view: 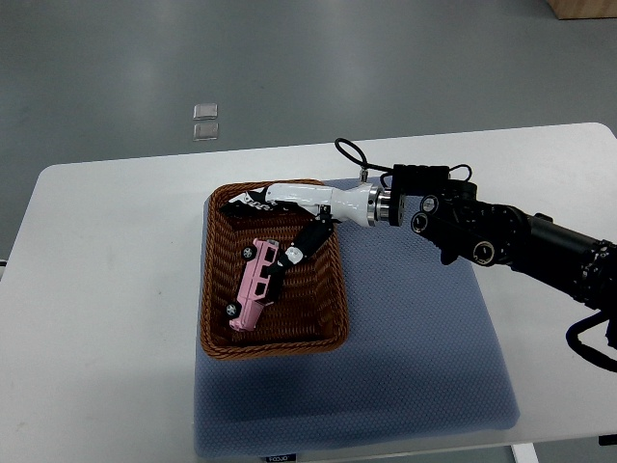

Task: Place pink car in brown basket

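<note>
Top view. A blue mat (415, 357) covers the near-right part of the white worktop (106, 289); the brown basket (217, 328) overlaps the mat's left edge. The pink car (253, 289) lies inside the basket, tilted on its side. The right hand (289, 253) reaches over the right rim, dark fingers (310, 238) touching or just beside the car; whether they grip it cannot be told. Judged step: release. Next move: free the fingers and lift clear without dragging the car.

A small pink car (254, 285) is lying tipped on its side, slantwise inside the brown woven basket (214, 309).
</note>
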